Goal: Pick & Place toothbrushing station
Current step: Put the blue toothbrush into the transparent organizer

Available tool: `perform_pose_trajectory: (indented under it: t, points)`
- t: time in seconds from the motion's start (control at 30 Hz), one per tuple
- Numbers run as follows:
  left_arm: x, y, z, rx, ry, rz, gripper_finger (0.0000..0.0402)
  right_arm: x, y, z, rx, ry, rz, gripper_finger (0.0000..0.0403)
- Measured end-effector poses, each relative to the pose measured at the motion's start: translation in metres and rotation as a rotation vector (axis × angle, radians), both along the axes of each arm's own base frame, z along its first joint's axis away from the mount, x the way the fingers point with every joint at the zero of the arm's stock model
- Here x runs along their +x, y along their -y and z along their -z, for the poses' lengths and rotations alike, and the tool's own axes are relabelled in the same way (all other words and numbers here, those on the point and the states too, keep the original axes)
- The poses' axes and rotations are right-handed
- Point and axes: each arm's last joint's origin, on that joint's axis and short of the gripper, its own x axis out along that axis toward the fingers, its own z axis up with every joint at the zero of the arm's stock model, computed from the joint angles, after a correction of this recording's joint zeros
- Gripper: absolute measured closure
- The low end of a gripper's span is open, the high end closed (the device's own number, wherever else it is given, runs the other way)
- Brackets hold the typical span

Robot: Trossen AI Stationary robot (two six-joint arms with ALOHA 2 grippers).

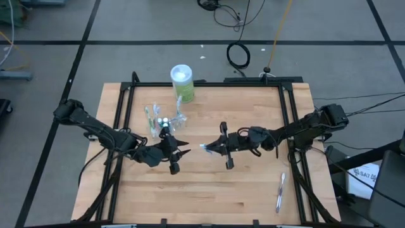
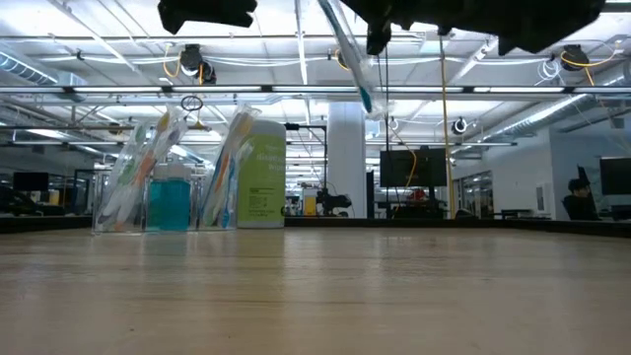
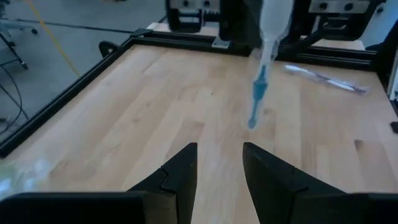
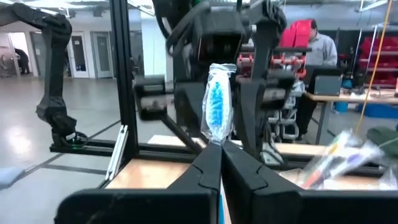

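High view: our right claw [image 1: 209, 148], clenched on a wrapped toothbrush [image 1: 204, 148], faced the half-open, empty left claw [image 1: 180, 152] mid-counter [image 1: 253, 190]; handover step, we judged, needing alignment w/ left.

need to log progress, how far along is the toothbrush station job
Partly done. Several toothbrushes already stand in the clear cup beside the green container. In hand: the right gripper is shut on a wrapped toothbrush, facing the open, empty left gripper. Left: one toothbrush lies on the table's near right.
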Motion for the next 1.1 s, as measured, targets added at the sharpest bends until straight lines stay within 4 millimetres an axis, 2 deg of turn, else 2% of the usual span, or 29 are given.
perform_pose_trajectory:
  t: [0.13,0.3,0.47,0.67,0.83,1.1]
  points:
    - [0.009,0.002,-0.002,0.018,0.046,0.037,0.027,0.005,-0.002,-0.011,-0.037,0.017,0.003,0.0403]
    - [0.026,0.003,0.006,0.048,0.078,0.074,0.027,0.006,-0.002,-0.014,-0.042,0.031,0.004,0.0403]
    - [0.035,0.002,0.008,0.045,0.117,0.081,0.027,0.007,-0.002,-0.013,-0.045,0.021,0.004,0.0403]
    - [0.036,0.004,0.004,0.006,0.151,0.136,0.027,0.007,-0.002,-0.013,-0.047,0.025,0.006,0.0403]
    - [0.038,0.004,0.001,0.038,0.181,0.147,0.027,0.007,-0.002,-0.013,-0.046,0.023,0.007,0.0403]
    - [0.043,-0.007,-0.004,0.038,0.231,0.115,0.027,0.007,-0.002,-0.014,-0.046,0.025,0.008,0.0403]
